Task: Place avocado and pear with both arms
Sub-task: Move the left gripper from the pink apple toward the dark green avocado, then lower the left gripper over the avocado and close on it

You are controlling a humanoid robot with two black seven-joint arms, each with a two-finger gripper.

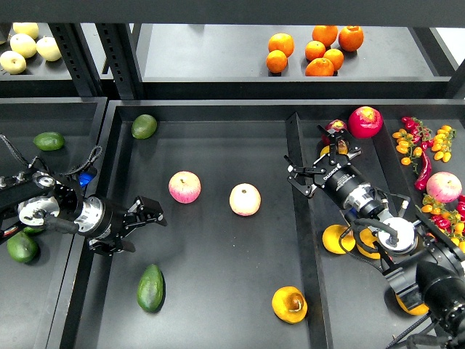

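A black shelving unit [218, 87] is seen from above, divided by raised black rails into shallow bays.

On the upper shelf at ten o'clock, pale yellow fruits [26, 48] are grouped; at one o'clock a cluster of oranges [316, 51] is laid.

In the left bay [43, 305], a green avocado [49, 140] is set at nine o'clock and another green fruit [22, 247] lower, at eight o'clock. The left gripper [149, 212] is held over the rail between the left and middle bays, its fingers spread apart and nothing between them.

In the middle bay [218, 305], a rounder, lighter green avocado [144, 126] is placed at eleven o'clock. Two pink-red apples [184, 187] are laid near the centre, side by side but apart, the second apple [245, 199] paler. The dark avocado [150, 288] is found at seven o'clock, lying on the bay floor below the left gripper and apart from it. The pear [289, 304] is seen at five o'clock, near the right rail, untouched.

The right gripper [312, 166] is held above the rail at three o'clock, with its fingers parted and empty. In the right bay [378, 145], a red fruit [365, 121] is set at two o'clock, with small orange and red items [421, 142] beside it, a pink apple [443, 187] at three o'clock, and yellow fruits [338, 238] partly hidden by the right arm at four o'clock.
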